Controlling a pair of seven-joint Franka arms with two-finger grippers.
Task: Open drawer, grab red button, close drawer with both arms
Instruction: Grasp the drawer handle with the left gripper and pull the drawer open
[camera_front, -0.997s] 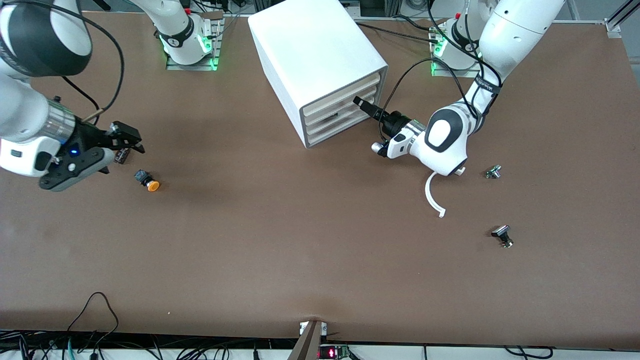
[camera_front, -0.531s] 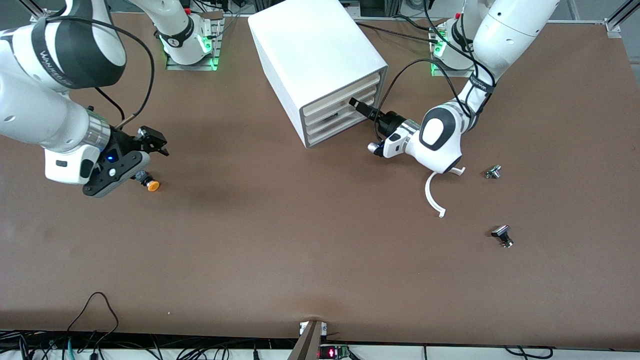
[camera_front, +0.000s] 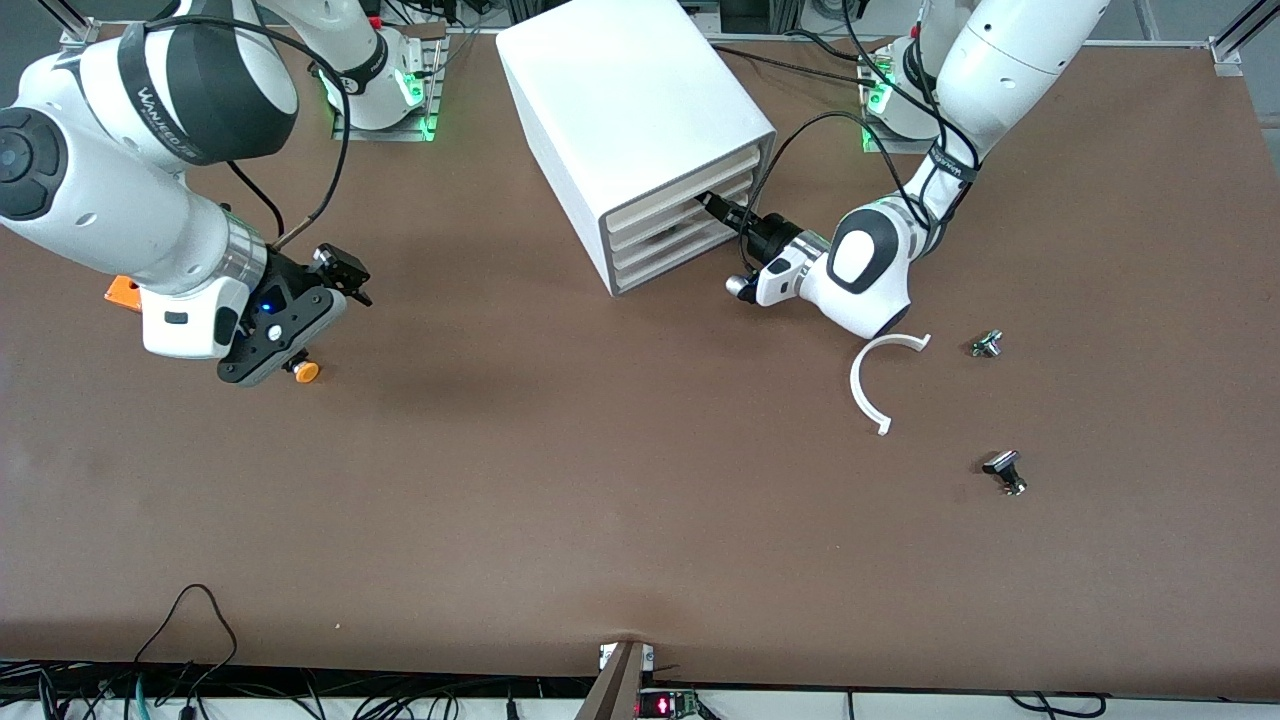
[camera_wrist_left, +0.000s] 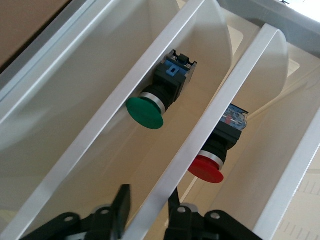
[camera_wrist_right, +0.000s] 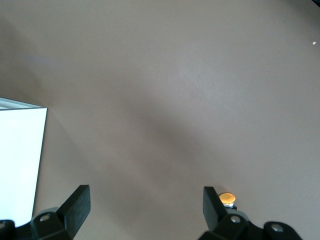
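The white cabinet (camera_front: 630, 110) stands at the table's back middle, its four cream slat drawer fronts (camera_front: 680, 225) looking shut. My left gripper (camera_front: 712, 203) is at the second drawer front from the top. In the left wrist view it (camera_wrist_left: 147, 202) is open, with its fingers (camera_wrist_left: 121, 202) on either side of a white slat (camera_wrist_left: 200, 130). Through the gaps I see the red button (camera_wrist_left: 206, 169) in one drawer and a green-capped button (camera_wrist_left: 146, 113) in the one beside it. My right gripper (camera_front: 350, 275) hangs open and empty over the table toward the right arm's end (camera_wrist_right: 144, 205).
An orange-capped button (camera_front: 303, 371) lies under the right hand and also shows in the right wrist view (camera_wrist_right: 227, 198). An orange box (camera_front: 122, 292) lies by the right arm. A white curved piece (camera_front: 913, 342) and two small metal parts (camera_front: 987, 344) (camera_front: 1003, 468) lie toward the left arm's end.
My right arm has swung toward the table's middle, its gripper now over the orange-capped button. My left gripper has pushed in closer to the drawer fronts.
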